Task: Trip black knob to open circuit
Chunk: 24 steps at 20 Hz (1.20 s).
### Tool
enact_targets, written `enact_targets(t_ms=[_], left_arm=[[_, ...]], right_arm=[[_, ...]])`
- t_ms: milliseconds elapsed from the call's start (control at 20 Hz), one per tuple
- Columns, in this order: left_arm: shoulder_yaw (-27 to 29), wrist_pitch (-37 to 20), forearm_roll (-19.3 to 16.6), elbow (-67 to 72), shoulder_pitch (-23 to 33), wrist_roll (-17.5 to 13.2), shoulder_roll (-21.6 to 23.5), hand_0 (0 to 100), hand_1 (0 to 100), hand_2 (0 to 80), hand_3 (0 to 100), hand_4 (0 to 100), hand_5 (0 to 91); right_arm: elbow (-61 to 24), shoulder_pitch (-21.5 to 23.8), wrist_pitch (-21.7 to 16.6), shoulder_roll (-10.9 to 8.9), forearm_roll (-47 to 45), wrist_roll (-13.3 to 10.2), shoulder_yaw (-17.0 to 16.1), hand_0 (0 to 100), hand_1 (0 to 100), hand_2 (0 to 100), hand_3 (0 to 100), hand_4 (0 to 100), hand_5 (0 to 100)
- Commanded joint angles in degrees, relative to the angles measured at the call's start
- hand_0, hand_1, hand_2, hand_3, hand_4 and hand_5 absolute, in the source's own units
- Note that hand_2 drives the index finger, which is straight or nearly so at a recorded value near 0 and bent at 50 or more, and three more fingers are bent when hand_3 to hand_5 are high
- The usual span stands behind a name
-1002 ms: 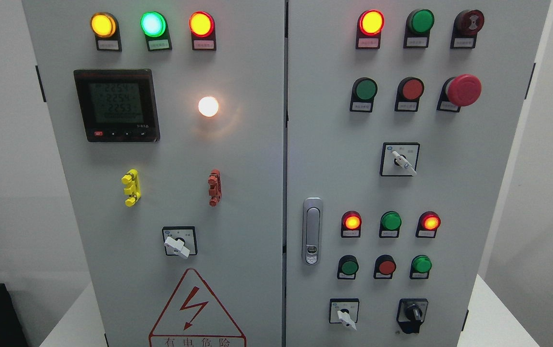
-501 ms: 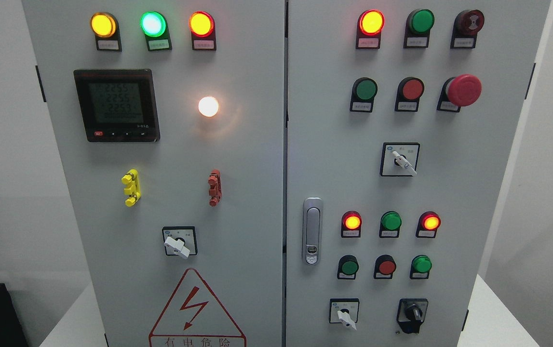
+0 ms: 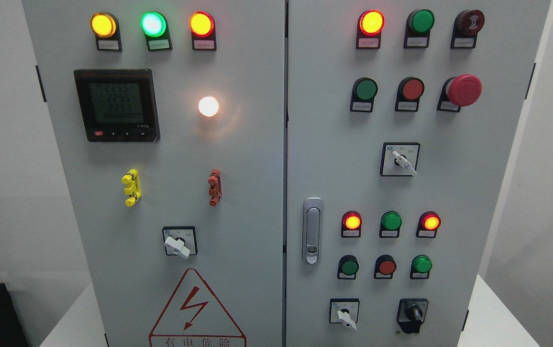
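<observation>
Black knob (image 3: 413, 314) sits low right on the grey cabinet (image 3: 450, 193), pointer upright; no hand in view.

— What is shown of the robot's arms in the head view?
— Nothing: neither the left arm nor the right arm is seen.
— And the hands?
— Neither hand is shown, so no finger pose can be told.
</observation>
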Motion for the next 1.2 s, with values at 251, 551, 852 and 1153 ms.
enact_targets(t_ms=[251,551,852,1153], left_arm=[[0.07,-0.17,0.14,-0.01,-0.23,0.01,-0.09,12,39,0.0,0,0,0.0],[0.07,-0.09,0.14,-0.01,-0.14,0.01,-0.09,12,39,0.0,0,0,0.0],[0.07,-0.17,0.14,-0.01,-0.14,0.01,-0.09,12,39,0.0,0,0,0.0],[0.07,-0.17,0.14,-0.01,-0.14,0.01,-0.09,12,39,0.0,0,0,0.0]], right_arm=[[-4.03,-2.11,1.29,-1.1,-0.26,0.46,-0.39,8,12,5,100,100,98],[-5.88,-3.43,2.53,-1.19,-0.26,0.46,-0.3,8,12,5,100,100,98],[-6.58,-4.84,3.76,-1.19,-0.26,0.46,-0.12,8,12,5,100,100,98],[-7.11,-6.33,4.64,-1.19,-0.26,0.46,-0.12,9,12,5,100,100,98]])
